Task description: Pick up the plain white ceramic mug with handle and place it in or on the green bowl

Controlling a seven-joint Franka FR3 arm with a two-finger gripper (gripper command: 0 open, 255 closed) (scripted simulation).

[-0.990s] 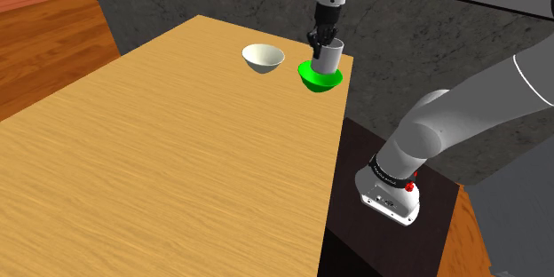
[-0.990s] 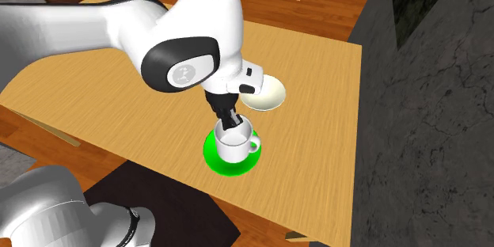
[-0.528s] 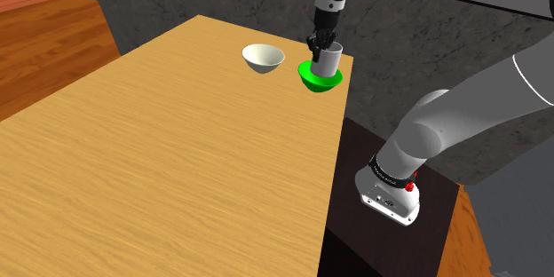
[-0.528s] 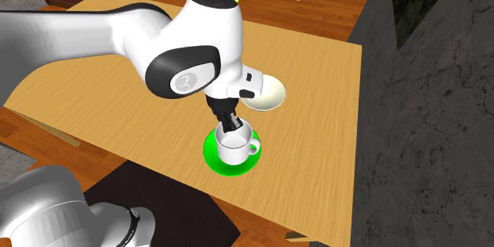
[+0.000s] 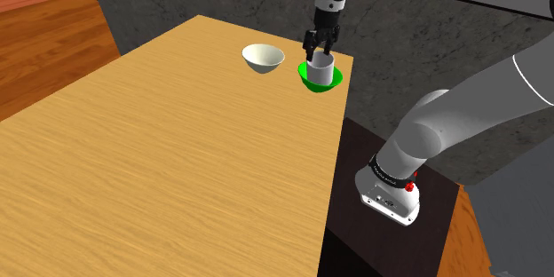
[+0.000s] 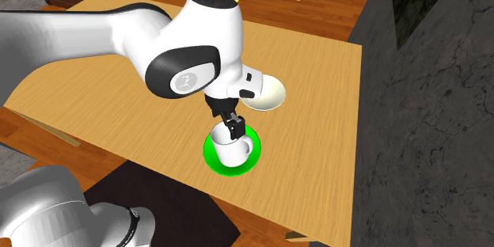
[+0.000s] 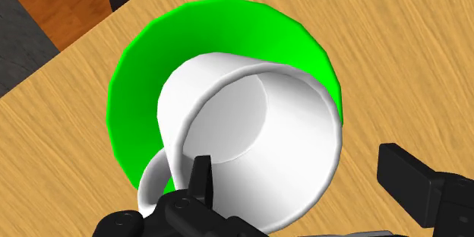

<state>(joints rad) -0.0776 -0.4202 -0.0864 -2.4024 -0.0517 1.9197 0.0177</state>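
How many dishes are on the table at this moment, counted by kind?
Mugs: 1, the white mug.
Bowls: 2, the green bowl that the mug sits in and the white bowl beside it.
Total: 3

So the plain white glossy mug (image 7: 258, 144) with a loop handle is sitting upright, mouth up and empty, inside the bright green round bowl (image 7: 144, 68), off-centre. The bowl's near the wooden surface (image 5: 178, 160) corner.
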